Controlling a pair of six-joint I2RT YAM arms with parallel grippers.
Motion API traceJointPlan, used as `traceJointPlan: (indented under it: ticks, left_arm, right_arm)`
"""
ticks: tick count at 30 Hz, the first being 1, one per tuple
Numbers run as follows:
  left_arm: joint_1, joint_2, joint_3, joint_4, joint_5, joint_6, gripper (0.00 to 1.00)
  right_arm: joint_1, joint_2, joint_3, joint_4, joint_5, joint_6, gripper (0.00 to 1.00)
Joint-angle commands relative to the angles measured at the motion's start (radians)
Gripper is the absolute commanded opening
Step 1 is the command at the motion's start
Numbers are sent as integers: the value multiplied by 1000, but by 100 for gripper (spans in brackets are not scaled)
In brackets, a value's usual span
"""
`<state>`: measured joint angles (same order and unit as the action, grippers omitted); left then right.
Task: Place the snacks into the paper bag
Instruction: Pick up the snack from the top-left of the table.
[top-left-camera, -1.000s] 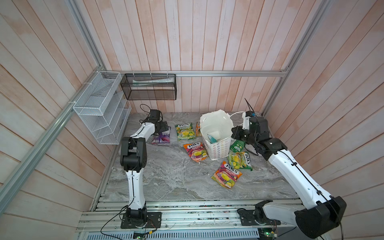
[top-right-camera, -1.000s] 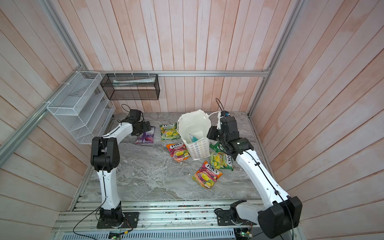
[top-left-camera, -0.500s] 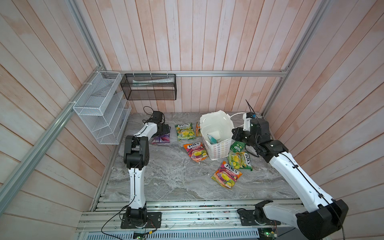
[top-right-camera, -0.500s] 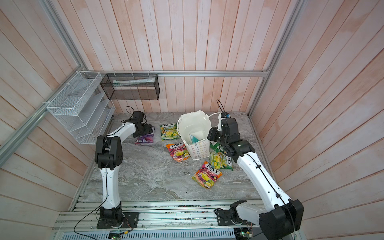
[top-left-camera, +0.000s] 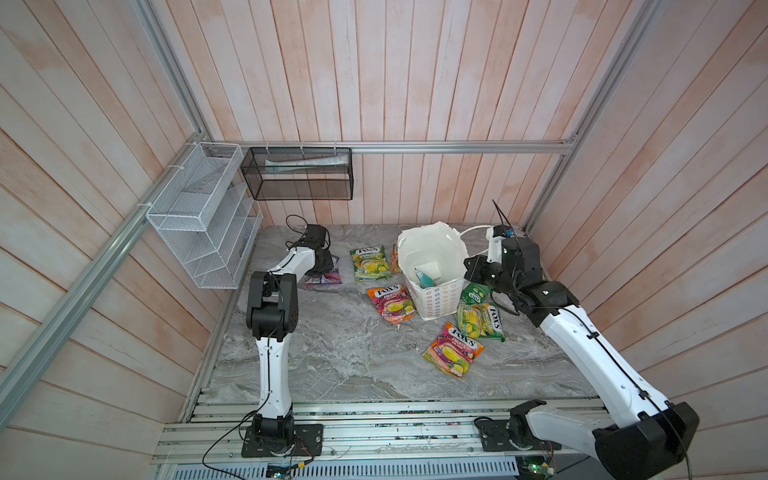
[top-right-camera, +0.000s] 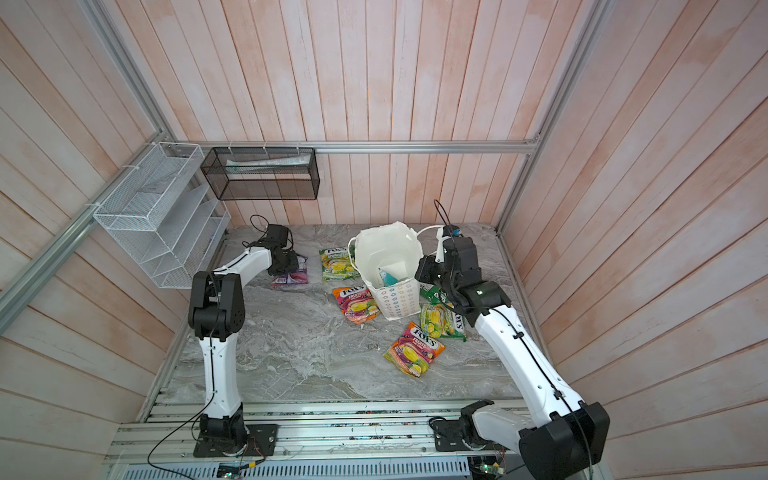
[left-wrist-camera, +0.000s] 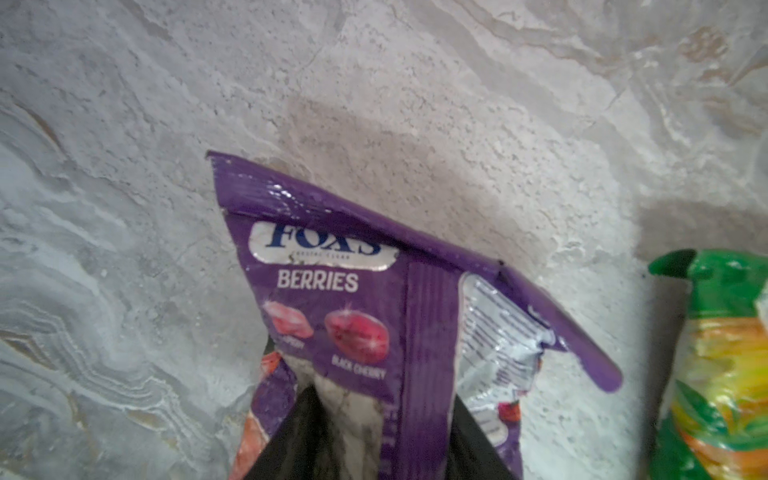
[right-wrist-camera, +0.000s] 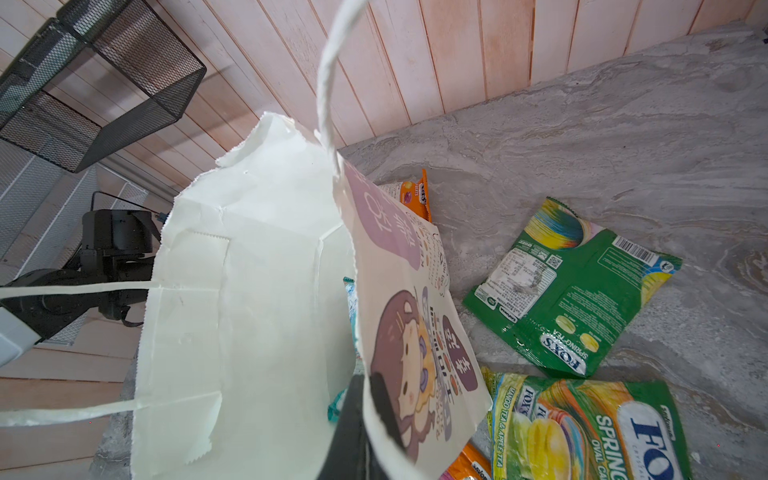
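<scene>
On the grey marbled bench, the glossy purple candy pouch was laid lengthwise ahead of the left end effector, straddled though not tellably clamped, while the white paper bag was pinched by the right end effector.

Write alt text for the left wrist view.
A crumpled purple FOX'S Berries pouch lies on the grey marble table, its near end between the two dark fingers of the left end effector. A green-and-yellow pouch lies beside it, partly out of frame.
</scene>
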<state>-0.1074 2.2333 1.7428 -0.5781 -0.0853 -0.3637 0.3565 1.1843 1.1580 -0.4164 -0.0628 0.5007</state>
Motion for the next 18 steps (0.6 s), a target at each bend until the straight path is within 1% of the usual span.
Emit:
traceJointPlan:
  ticks: [1, 3, 5, 7, 10, 14, 18]
  left_arm:
    - [-14, -58, -38, -42, 25, -19, 34]
    - [-15, -94, -53, -43, 37, -36, 26]
    - [-14, -127, -65, -47, 54, -48, 14]
    - [-14, -164, -76, -52, 75, -53, 8]
    - [-15, -225, -94, -50, 105, -66, 4]
    - [-14, -332, -141, -37, 152, -81, 4]
    - [-20, -440, -148, -56, 197, -76, 3]
  right_arm:
    - [-4, -18, -10, -17, -14, -5, 0]
    - [-4, -20, -11, -19, -12, -8, 0]
    - [-4, -18, -8, -21, -15, -10, 0]
    - [-4, -14, 1, -27, -23, -10, 0]
    - [-4, -17, 8, -27, -23, -13, 0]
    - [-4, -7, 20, -35, -14, -24, 0]
    - [-4, -5, 26, -35, -10, -30, 0]
